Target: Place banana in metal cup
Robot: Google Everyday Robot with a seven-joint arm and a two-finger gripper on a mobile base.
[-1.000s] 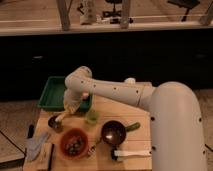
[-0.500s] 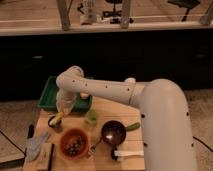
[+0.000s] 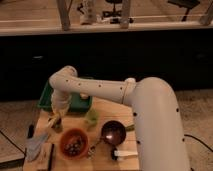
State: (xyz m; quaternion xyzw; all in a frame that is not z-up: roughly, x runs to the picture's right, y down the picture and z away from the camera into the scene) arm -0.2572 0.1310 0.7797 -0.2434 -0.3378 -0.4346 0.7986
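My gripper [image 3: 58, 114] hangs at the end of the white arm over the left part of the wooden table [image 3: 107, 107]. It is shut on the banana [image 3: 53, 121], a slim pale yellow shape sticking out below it and pointing down to the left. The small dark metal cup [image 3: 58, 127] stands right under the gripper and the banana's tip, and is mostly hidden by them. I cannot tell whether the banana touches the cup.
A green tray [image 3: 75, 103] sits behind the gripper. A light green cup [image 3: 91, 118], an orange bowl [image 3: 75, 143] with dark bits, a dark metal bowl [image 3: 114, 132], a white item [image 3: 125, 154] and a grey cloth [image 3: 37, 145] lie around.
The arm has moved a little to the left, carrying the gripper and the banana along above the metal cup.
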